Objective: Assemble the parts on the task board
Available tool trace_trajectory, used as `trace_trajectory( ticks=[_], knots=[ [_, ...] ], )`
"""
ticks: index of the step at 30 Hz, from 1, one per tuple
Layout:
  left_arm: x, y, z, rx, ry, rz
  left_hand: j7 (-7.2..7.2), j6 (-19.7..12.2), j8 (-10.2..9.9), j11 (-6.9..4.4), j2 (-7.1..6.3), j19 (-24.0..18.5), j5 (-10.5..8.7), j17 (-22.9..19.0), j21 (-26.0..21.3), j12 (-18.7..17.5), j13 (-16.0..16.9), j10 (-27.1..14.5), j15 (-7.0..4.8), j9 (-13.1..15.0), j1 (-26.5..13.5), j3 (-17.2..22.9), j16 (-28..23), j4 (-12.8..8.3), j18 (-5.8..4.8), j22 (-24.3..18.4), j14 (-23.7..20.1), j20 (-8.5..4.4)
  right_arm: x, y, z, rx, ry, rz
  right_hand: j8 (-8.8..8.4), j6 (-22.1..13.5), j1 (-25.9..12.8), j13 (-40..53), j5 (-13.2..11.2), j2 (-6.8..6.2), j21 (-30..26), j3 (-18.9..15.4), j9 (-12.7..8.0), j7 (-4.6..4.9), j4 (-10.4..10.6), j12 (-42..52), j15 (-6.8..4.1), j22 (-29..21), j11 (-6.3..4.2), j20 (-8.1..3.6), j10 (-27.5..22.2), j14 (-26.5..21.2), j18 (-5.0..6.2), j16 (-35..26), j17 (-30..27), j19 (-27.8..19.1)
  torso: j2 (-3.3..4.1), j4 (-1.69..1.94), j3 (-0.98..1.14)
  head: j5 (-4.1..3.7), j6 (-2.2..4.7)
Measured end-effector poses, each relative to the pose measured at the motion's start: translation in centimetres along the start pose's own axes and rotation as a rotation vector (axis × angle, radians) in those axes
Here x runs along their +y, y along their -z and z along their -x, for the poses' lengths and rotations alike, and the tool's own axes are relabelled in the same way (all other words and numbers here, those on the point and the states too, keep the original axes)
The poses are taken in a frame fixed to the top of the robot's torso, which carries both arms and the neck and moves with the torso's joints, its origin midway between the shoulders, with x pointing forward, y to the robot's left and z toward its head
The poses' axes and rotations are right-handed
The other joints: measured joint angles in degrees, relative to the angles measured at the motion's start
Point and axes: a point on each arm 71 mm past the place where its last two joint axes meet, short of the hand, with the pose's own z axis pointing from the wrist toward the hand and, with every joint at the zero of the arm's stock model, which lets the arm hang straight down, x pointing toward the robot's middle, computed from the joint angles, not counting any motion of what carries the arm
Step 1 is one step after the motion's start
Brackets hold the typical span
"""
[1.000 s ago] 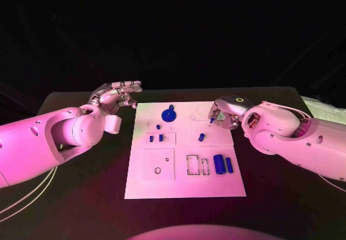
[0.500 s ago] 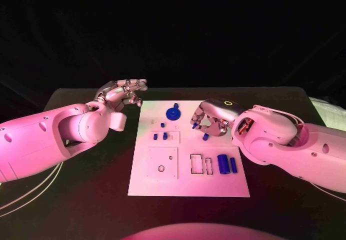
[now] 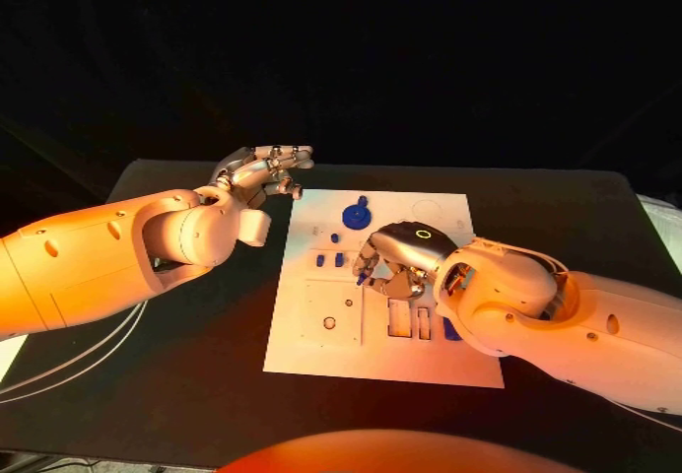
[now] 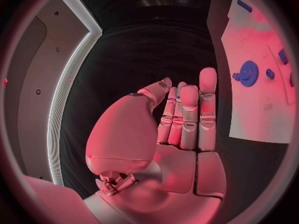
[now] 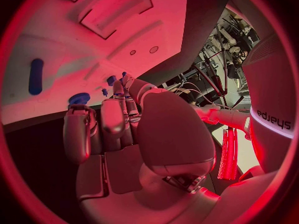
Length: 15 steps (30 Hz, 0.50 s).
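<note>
Probably a robotics lab, black table [image 3: 170,325], white task board [image 3: 443,219], dark backdrop, coloured stage-like lighting

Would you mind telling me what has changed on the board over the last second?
The right hand has travelled from the board's far right edge inward to its middle, carrying a small blue part pinched in its fingers, and now holds it well above the task board. The left hand stays raised and empty past the board's far left corner. The blue gear lies where it was.

Dim room, warm orange-red light; wrist views fisheye-warped.
</note>
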Motion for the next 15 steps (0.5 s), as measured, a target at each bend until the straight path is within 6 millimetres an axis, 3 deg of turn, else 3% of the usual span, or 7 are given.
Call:
trace_trajectory(
  ticks=[15],
  knots=[
    [0.0, 0.0, -0.1, 0.004, 0.000, 0.000, 0.00, 0.0, 0.0, 0.00, 0.00, 0.0, 0.00, 0.0, 0.0, 0.0, 0.0, 0.0, 0.00, 0.0, 0.0, 0.0, 0.0, 0.0, 0.00, 0.0, 0.0, 0.00, 0.5, -0.4, -2.3, 0.067, -0.009, 0.019, -0.04, -0.1, -0.9, 0.0, 0.0, 0.31, 0.0, 0.0, 0.1, 0.08, 0.0, -0.2, 0.00, 0.0, 0.00, 0.00, 0.0, 0.0, 0.00, 0.0, 0.0, 0.0, 0.03, -0.08, 0.07, 0.87, -0.73]
  ],
)
